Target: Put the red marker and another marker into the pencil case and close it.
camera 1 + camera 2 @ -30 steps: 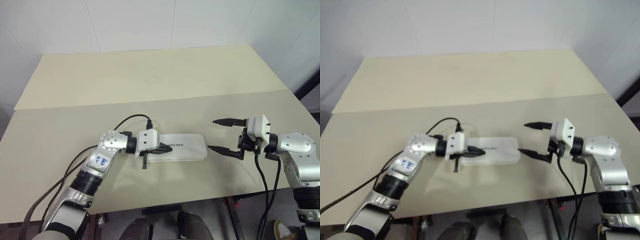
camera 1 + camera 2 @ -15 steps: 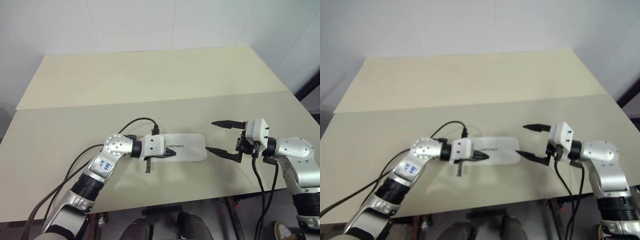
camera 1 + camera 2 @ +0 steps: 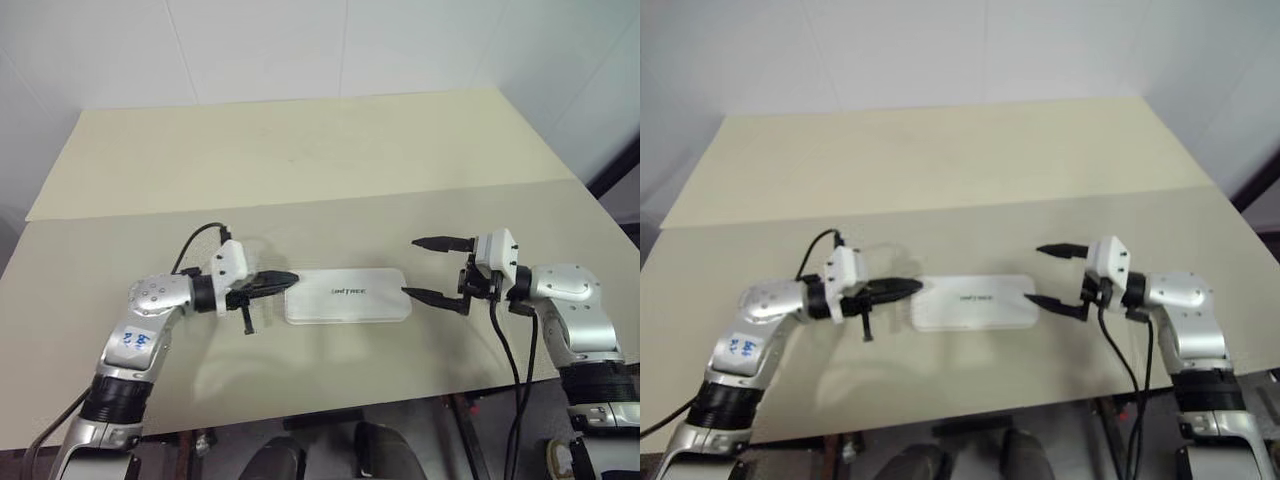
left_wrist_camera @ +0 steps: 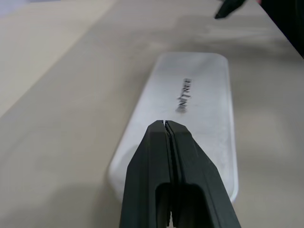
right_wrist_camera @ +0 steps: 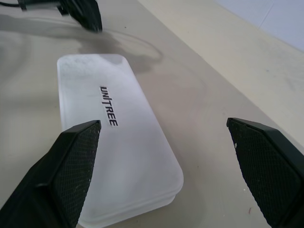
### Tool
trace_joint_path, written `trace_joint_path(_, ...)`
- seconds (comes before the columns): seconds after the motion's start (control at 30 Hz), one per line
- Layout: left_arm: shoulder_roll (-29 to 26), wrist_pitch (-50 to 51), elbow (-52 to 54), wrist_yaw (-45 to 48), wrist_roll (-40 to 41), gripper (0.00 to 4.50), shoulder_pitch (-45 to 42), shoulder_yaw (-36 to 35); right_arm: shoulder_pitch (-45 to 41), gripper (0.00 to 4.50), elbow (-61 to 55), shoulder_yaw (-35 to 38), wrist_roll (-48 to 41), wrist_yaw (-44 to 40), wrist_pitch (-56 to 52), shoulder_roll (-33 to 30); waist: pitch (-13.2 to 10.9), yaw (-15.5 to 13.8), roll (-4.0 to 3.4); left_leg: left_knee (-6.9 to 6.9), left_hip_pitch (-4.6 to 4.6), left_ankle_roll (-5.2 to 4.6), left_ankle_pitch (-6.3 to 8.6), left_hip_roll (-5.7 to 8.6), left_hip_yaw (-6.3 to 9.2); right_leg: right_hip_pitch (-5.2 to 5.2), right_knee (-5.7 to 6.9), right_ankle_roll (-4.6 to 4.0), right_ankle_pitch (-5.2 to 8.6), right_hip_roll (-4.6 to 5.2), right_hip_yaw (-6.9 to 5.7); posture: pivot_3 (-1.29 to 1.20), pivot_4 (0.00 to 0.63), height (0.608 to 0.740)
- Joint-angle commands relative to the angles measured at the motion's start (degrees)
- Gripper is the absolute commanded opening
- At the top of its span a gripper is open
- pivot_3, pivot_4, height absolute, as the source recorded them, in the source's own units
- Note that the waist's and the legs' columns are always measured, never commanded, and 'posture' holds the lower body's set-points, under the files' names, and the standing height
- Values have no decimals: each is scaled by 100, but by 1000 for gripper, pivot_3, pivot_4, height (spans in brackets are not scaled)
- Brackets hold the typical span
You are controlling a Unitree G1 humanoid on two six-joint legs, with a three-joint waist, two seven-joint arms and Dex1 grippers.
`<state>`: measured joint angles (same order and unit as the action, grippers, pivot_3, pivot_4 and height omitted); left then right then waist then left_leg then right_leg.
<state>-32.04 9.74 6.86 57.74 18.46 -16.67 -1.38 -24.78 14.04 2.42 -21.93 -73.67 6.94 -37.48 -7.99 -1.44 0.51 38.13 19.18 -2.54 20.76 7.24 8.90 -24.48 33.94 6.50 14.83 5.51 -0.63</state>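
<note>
Case: pencil case (image 3: 347, 294) closed, flat on table (image 3: 300, 160)
Left gripper (image 3: 290, 276): jaws together, empty, beside case
Right gripper (image 3: 412, 268): jaws wide, empty

pencil case (image 3: 347, 294) lid shut: contents hidden | near end behind left pincer (image 4: 167, 124) in its wrist view

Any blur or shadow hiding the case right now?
Left wrist view: the left gripper is sharp up close, the pencil case lettering soft. Right wrist view: lettering sharp, a soft arm shadow beyond the case. Head views: even light, faint shadows on the table.
</note>
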Motion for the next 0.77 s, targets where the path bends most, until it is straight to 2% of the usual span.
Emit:
trace_joint_path(0.03,-72,-265,560,111,578,1336,386,-553,-184,4500,112,44,-20,-179,170,-31,-1,12,-2,-1,0,0,0,0,0,0,-2,0,0,0,-1,0,150,740)
trace_joint_path(0.23,-223,-136,969,149,1021,3359,842,-909,-421,4500,292,215,-155,-359,447,2,-4,6,-7,-3,0,0,1,-1,-3,1,-7,-2,0,0,-1,0,150,740)
trace_joint_path(0.33,-303,-116,1164,76,1050,4408,1122,-1017,-206,4500,255,283,-186,-409,435,-97,-3,0,-6,-2,-4,1,1,-4,-3,4,-5,-3,0,-1,2,0,150,740)
trace_joint_path(0.77,-349,-622,550,26,582,4459,879,-838,253,4500,346,829,-282,-268,466,-375,-6,-1,-12,-5,-5,1,1,-2,-4,3,-7,-13,-6,-2,2,0,150,740)
